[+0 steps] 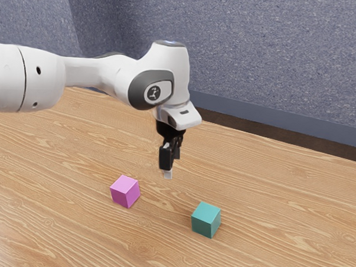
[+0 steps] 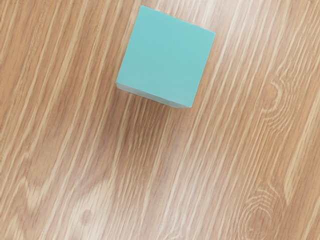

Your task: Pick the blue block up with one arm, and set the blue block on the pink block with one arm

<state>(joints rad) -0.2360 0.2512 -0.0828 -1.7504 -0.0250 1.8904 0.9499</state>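
The blue block (image 1: 206,219) is a teal-coloured cube resting on the wooden table (image 1: 282,173), toward the exterior view's right. To its left, a short gap away, sits the pink block (image 1: 125,191). My gripper (image 1: 168,173) hangs a little above the table, behind the gap between the two blocks and touching neither. It holds nothing. In the wrist view the blue block (image 2: 166,56) lies flat on the wood, turned at a slight angle, with its top face showing.
A grey wall (image 1: 258,48) with a dark baseboard runs along the table's far edge. Bare wood surrounds both blocks on all sides.
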